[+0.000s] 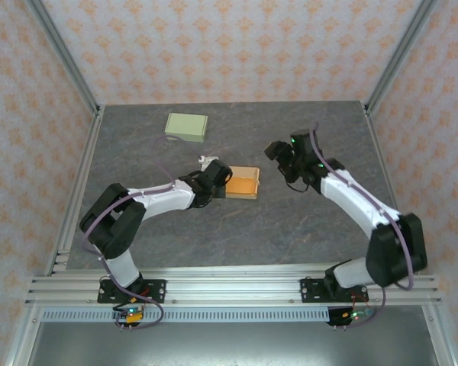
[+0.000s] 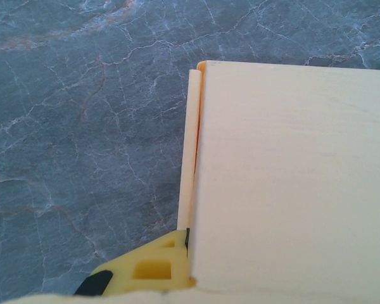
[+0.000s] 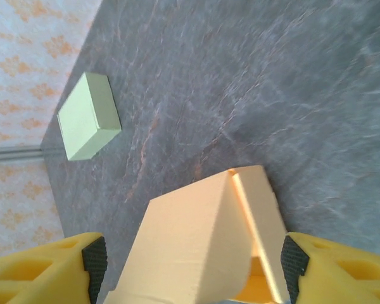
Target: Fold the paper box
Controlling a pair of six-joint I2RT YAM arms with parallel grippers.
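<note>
My left gripper (image 1: pixel 216 180) is clamped tight on the left wall of the box (image 1: pixel 244 184), an orange one sitting mid-table (image 1: pixel 305 221). On the left wrist view, 1 yellow finger (image 2: pixel 153 269) presses against that pale wall. My right gripper (image 1: pixel 282 162) stands wide open just right of the box, gripping nothing. Its 2 fingers (image 3: pixel 95 265) frame the box, and I can't tell whether they touch it. A green box (image 1: pixel 186 126) lies well behind.
</note>
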